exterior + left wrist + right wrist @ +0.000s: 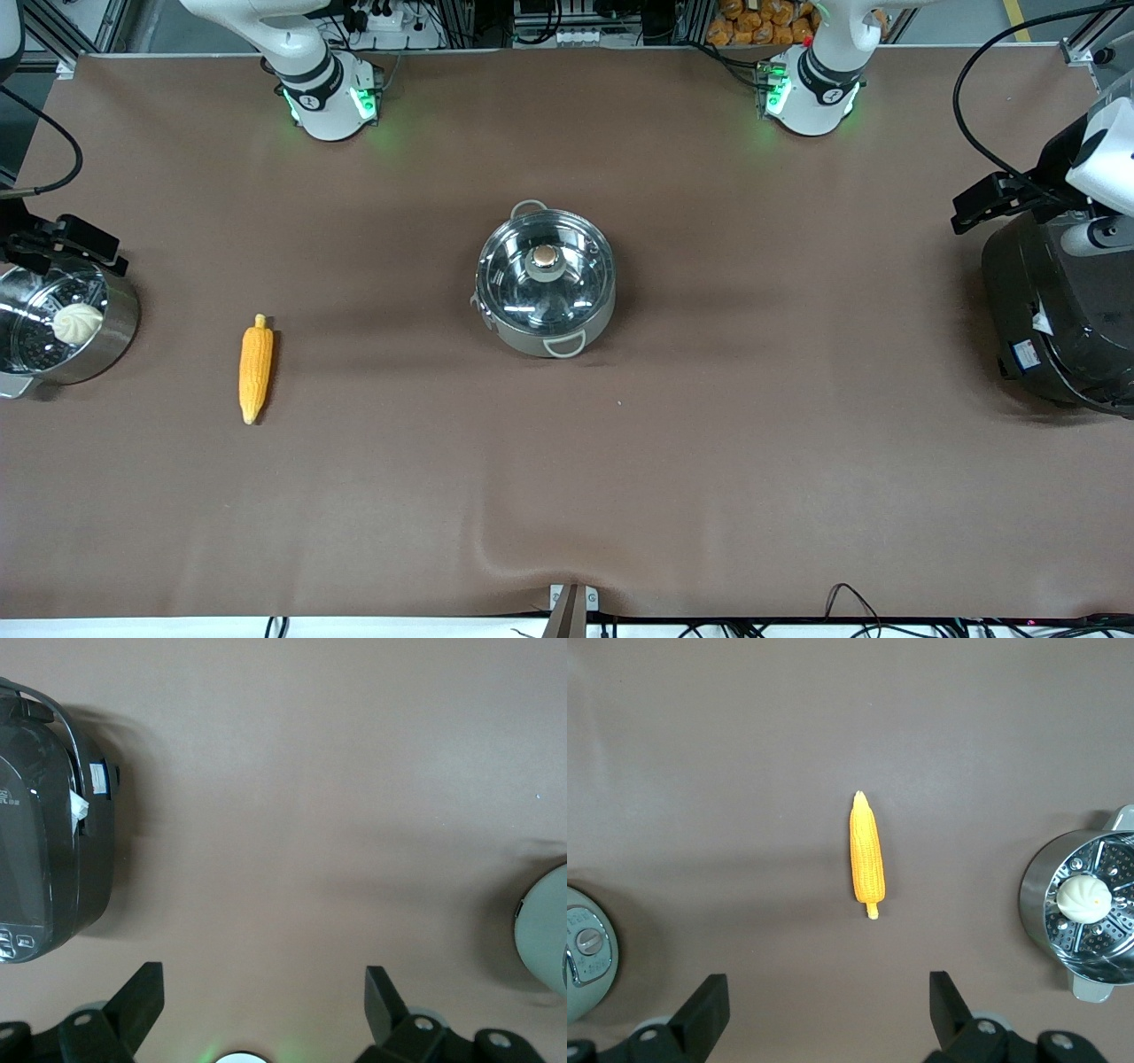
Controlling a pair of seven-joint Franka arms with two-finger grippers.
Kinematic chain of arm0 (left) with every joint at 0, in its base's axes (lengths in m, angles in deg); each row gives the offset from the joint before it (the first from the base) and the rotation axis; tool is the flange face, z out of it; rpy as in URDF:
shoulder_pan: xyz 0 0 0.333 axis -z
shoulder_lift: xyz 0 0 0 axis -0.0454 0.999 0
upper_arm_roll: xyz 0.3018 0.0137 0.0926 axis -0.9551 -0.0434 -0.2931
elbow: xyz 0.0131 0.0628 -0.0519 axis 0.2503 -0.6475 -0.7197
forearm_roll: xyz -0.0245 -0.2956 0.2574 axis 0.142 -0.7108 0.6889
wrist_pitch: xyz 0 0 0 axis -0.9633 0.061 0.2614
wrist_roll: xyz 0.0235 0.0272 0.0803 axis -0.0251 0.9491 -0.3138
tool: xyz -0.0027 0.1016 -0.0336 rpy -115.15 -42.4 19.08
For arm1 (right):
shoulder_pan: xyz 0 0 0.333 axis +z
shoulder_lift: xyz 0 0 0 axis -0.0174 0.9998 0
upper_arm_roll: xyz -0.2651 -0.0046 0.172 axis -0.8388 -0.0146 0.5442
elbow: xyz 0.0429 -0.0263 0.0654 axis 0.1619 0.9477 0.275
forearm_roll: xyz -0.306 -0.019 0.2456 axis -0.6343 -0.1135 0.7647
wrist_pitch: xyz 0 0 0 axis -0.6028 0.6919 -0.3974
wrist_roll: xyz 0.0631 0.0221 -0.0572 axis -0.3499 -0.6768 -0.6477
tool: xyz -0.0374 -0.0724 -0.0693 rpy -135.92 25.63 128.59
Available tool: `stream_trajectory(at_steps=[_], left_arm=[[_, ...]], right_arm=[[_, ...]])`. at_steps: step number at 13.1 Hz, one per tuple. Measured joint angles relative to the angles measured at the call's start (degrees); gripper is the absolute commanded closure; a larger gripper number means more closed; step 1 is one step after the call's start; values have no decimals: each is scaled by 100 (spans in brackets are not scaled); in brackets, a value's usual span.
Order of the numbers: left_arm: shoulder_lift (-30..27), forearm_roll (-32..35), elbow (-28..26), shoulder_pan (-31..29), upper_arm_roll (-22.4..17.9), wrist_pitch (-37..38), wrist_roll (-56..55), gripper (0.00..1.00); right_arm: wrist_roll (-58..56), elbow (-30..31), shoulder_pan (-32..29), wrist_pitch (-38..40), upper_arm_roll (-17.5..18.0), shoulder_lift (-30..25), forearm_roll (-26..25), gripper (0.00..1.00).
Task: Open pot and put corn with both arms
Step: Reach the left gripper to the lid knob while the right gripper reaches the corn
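The pot (546, 279) stands upright at the middle of the brown surface (709, 443), its glass lid (546, 271) seated on it with the tan knob (544, 257) at the centre; one pale loop handle points to 12 o'clock in the front view and the other to about 5 o'clock. The corn (255, 369) lies flat on the surface well apart from the pot, at about 8 o'clock from it toward the right arm's end, its length running from 12 to 6 o'clock with the tapered tip at 6. A steel steamer (64, 330) with a white bun (77, 322) in it sits beside the corn at that end's edge. A black rice cooker (1059, 310) sits at the left arm's end. The right gripper (829, 1010) hangs in the air over the surface above the corn (866, 856), its fingers (704, 1010) released and spread wide, touching nothing; the steamer (1085, 904) and the pot's rim (589, 952) show at the sides of the right wrist view. The left gripper (264, 1001) hangs over bare surface between the cooker (49, 824) and the pot (545, 930), its fingers (142, 1001) likewise released and spread, holding nothing.
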Motion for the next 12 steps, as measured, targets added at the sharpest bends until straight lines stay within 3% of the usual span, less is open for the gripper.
stream_trajectory(at_steps=[8,12], left_arm=[[125,51,-22,33,14,160,-4,0],[540,-291,82,529,277,-24,-985,0]], right_arm=[[0,0,0,0,0,0,0,0],[-8,2,0,0,2,1,0,0]])
